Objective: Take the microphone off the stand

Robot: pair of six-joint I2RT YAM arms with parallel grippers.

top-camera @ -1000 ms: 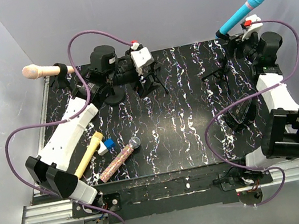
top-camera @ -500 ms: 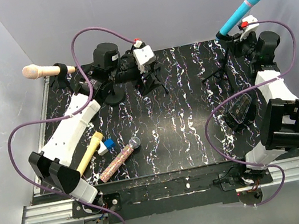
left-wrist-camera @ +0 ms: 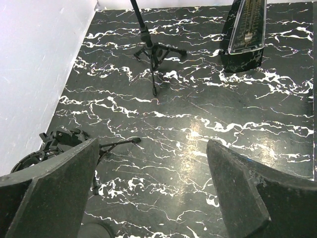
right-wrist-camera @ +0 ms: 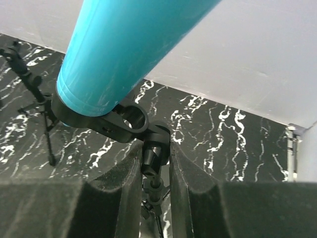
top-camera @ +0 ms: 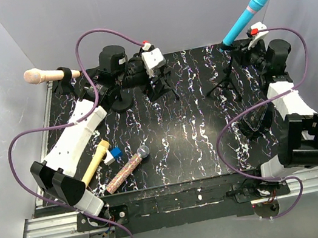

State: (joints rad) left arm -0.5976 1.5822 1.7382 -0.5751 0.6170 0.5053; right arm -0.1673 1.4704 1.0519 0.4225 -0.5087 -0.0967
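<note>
A teal microphone [top-camera: 246, 17] sits tilted in the black clip [right-wrist-camera: 106, 121] of a tripod stand [top-camera: 228, 79] at the back right. My right gripper [top-camera: 250, 47] is shut on the stand's neck [right-wrist-camera: 152, 158] just below the clip, with the teal microphone's barrel [right-wrist-camera: 124, 44] right above its fingers. My left gripper [top-camera: 152, 64] hangs open over the back middle of the table with nothing between its fingers [left-wrist-camera: 64, 183]. A beige microphone [top-camera: 40, 76] lies level in a second clip [top-camera: 63, 74] at the back left.
A yellow microphone [top-camera: 95, 163], a glittery microphone [top-camera: 128, 169] and a blue and white block [top-camera: 113, 155] lie at the front left. A black metronome [top-camera: 256, 119] stands at the right. Another small tripod [top-camera: 163, 87] stands under my left gripper. White walls close the table in.
My right gripper has shut on the stand's neck. Stand and teal microphone have shifted to the left with it. The left arm has barely moved.
</note>
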